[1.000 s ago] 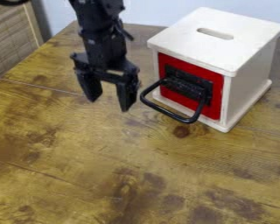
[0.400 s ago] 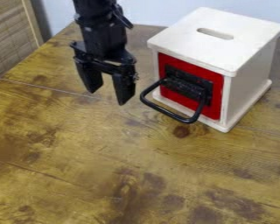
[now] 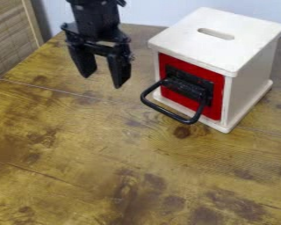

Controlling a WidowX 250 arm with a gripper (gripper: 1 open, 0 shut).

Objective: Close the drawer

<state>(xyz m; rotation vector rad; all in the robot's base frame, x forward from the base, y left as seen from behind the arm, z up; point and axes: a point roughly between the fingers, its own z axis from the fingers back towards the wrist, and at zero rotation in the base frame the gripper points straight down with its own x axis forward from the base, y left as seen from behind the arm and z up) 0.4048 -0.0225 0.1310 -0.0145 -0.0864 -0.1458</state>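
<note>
One tool (image 3: 98, 75) hangs open and empty beside the handle (image 3: 169, 98), since the drawer (image 3: 192, 84) looks flush with its box (image 3: 219, 42).

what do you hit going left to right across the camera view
gripper → black loop handle → red-fronted drawer, flush in the pale wooden box that extends furthest right, all on the wooden table

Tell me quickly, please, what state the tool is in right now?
Tool: open and empty, its two fingers spread, hanging over the wooden table to the left of the drawer and touching nothing.
</note>
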